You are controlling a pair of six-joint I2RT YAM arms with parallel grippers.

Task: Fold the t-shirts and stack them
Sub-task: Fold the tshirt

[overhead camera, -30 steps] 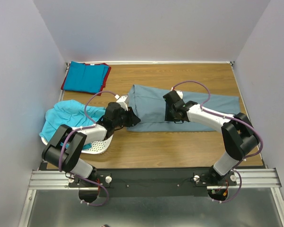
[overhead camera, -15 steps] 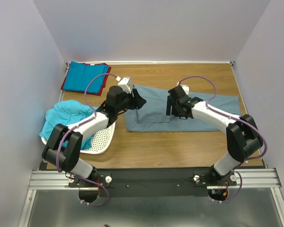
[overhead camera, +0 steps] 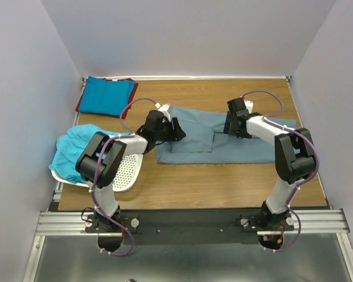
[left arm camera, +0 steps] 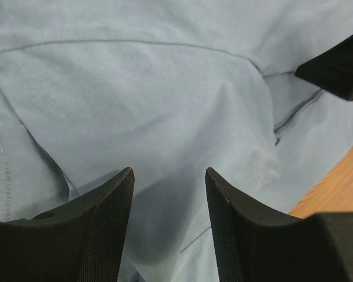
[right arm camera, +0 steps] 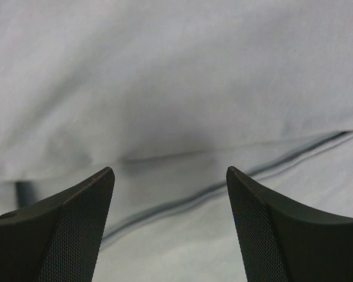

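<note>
The large grey-blue t-shirt (overhead camera: 223,138) lies partly folded across the middle of the table. It fills the left wrist view (left arm camera: 153,94) and the right wrist view (right arm camera: 176,76). My left gripper (overhead camera: 177,130) is open just above the shirt's left end, nothing between its fingers (left arm camera: 169,176). My right gripper (overhead camera: 230,128) is open over the shirt's upper middle, also empty (right arm camera: 170,173). A folded bright blue shirt (overhead camera: 106,96) lies on a red one (overhead camera: 79,103) at the far left corner. A turquoise shirt (overhead camera: 82,147) is heaped in the basket.
The white perforated basket (overhead camera: 125,173) stands at the left near side, under the left arm. Grey walls close in the table on three sides. Bare wood (overhead camera: 212,182) shows in front of the grey-blue shirt.
Both grippers moved across the grey-blue shirt: the left from its near left edge to its left end, the right toward the right. The shirt's near edge was folded over and let go.
</note>
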